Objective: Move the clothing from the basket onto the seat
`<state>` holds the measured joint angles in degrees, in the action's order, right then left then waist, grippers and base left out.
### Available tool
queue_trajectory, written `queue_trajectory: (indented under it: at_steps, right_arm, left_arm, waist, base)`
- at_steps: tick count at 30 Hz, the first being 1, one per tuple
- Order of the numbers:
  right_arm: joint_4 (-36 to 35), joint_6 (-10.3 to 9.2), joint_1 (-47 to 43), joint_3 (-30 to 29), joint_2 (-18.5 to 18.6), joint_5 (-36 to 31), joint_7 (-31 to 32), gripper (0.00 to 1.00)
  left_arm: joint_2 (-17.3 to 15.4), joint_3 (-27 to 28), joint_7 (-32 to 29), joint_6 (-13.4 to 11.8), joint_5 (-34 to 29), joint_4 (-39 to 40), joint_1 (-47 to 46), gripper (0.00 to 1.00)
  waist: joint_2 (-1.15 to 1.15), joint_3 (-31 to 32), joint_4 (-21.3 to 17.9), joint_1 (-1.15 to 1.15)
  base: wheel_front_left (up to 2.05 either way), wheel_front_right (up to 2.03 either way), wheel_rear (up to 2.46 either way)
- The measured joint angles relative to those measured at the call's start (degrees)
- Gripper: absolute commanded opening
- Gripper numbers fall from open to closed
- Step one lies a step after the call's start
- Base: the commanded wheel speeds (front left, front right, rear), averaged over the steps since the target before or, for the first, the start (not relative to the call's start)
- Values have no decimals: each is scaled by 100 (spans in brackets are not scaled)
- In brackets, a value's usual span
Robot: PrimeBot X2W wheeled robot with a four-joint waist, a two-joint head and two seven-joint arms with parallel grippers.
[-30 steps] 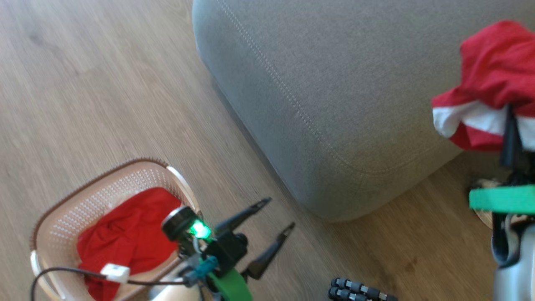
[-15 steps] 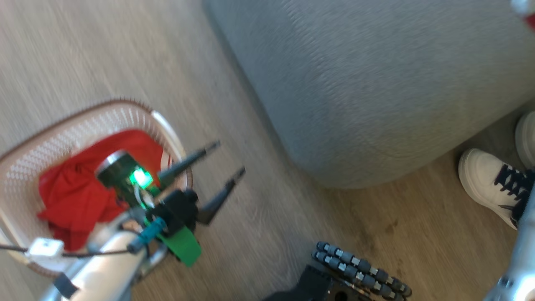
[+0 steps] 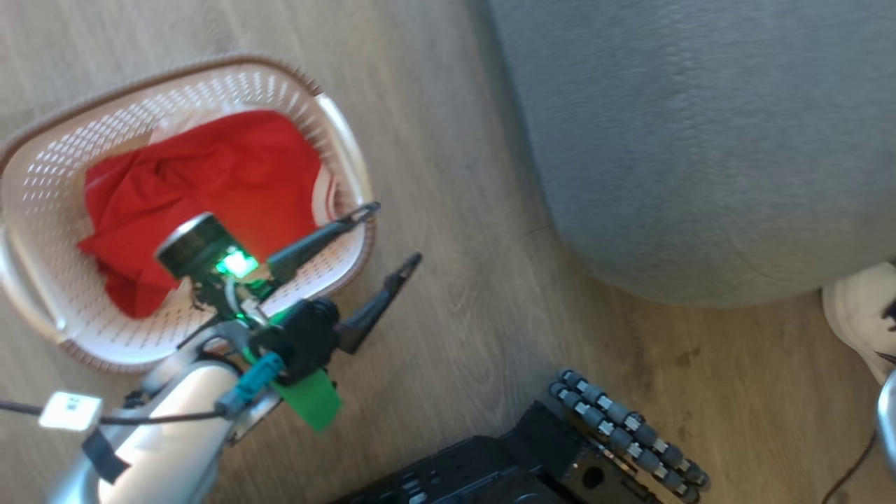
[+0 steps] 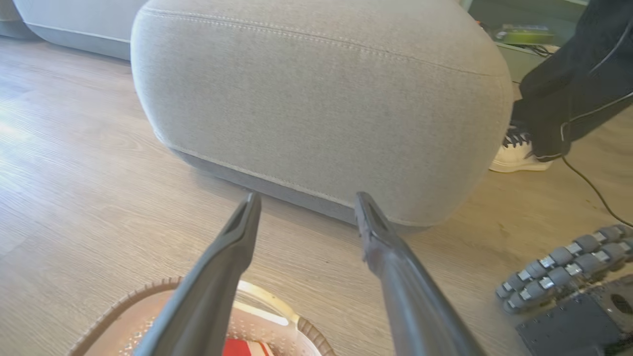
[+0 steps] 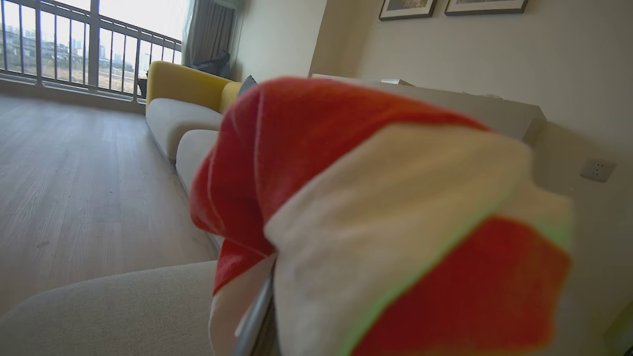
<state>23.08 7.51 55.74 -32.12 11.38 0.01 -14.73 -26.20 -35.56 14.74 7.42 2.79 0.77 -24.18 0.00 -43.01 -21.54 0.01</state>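
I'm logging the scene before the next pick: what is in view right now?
cream perforated plastic basket with brown rim: one, cream, on the floor beside the seat
red fabric garment with white-striped trim: one, red, crumpled in the basket
red fabric garment with a broad white stripe: one, red and white, draped over the right gripper
large grey upholstered seat: one, grey, on the floor
wooden floor: pale brown, under everything
yellow and cream sofa: one, by the window
framed pictures: two, on the wall
white shoe: one, by the seat's corner
black wheeled base: one, grey rollers, low in the head view
left gripper: dark, open, at the basket's rim
right gripper: shut on the striped garment
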Motion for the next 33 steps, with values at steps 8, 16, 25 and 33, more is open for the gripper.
queue_trajectory:
  at_steps: [8,16,25,33]
  right_arm:
    - [1767,0,628,-456,268,-53,1,0]
    - [3439,0,1125,-368,435,55,1,0]
    - [3538,0,1209,-267,515,47,1,100]
    - [3711,0,1172,-64,555,-162,1,100]
  left_arm:
    - [53,-120,0,0,-43,32,-55,100]
    - [51,69,0,0,-18,41,-49,100]
    - [69,125,0,0,-25,58,-46,100]
    - [158,-9,1,1,-24,0,-51,100]
  waist:
    - [0,-207,395,-1]
    - [0,-325,464,0]
    - [0,-337,424,-1]
    - [0,-176,382,-1]
  base:
    - [0,0,0]
    - [0,0,0]
    - [0,0,0]
    - [0,0,0]
